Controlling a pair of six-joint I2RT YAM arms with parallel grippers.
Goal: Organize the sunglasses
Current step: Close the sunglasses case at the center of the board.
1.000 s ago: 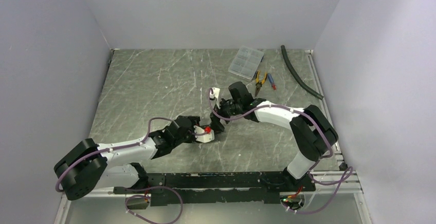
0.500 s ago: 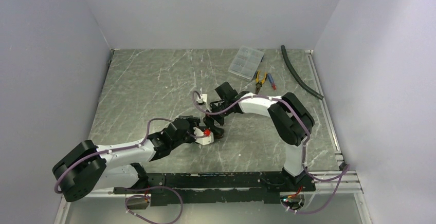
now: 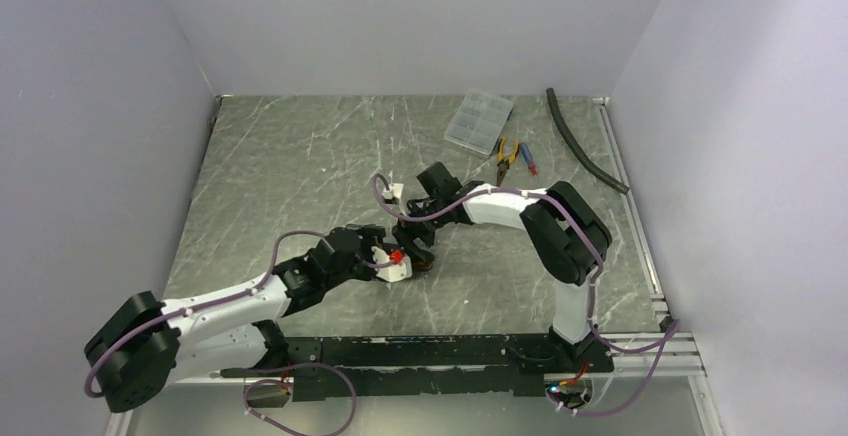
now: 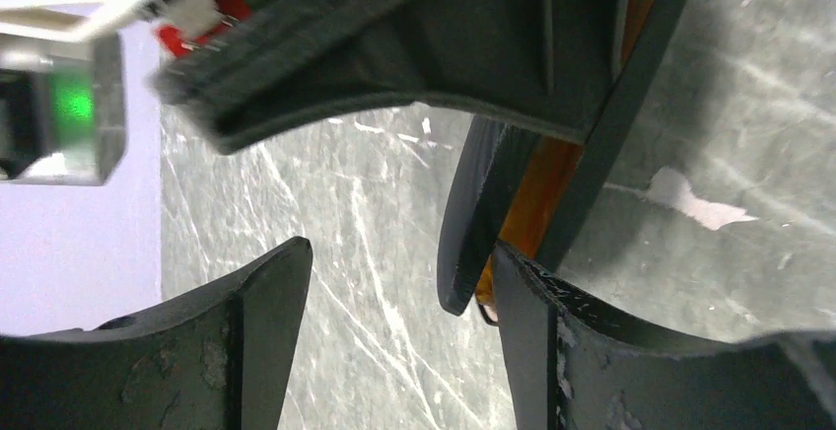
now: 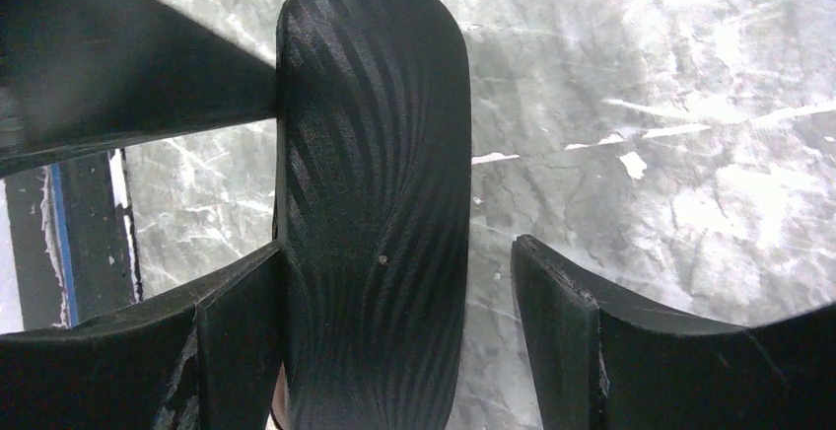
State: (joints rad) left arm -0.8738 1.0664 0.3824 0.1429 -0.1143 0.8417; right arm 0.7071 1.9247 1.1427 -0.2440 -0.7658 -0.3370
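At the centre of the top view, on the grey marbled table [image 3: 290,156]: left gripper [image 3: 398,268] and right gripper [image 3: 412,246] nose to nose, close together; in the left wrist view, left gripper along the bottom edge, jaws spread, clamped on nothing, bare table between the fingers; just above the finger at lower right, a black glasses case [image 4: 473,223], two dark edges parted; between those edges, right of centre, a sliver of the orange lining [image 4: 532,203]; hidden beneath the grippers in the top view; at the far left of the wrist frame, a glowing green light [image 4: 74,105]; in the right wrist view, right gripper at the bottom, jaws apart, astride the ribbed case; touches the finger at lower left, stands clear of the one at lower right; toward the upper right of the top view, well apart from the grippers: clear compartment box [image 3: 479,122], orange-handled pliers [image 3: 506,153], black hose [image 3: 580,141]; any lettering too small to read.
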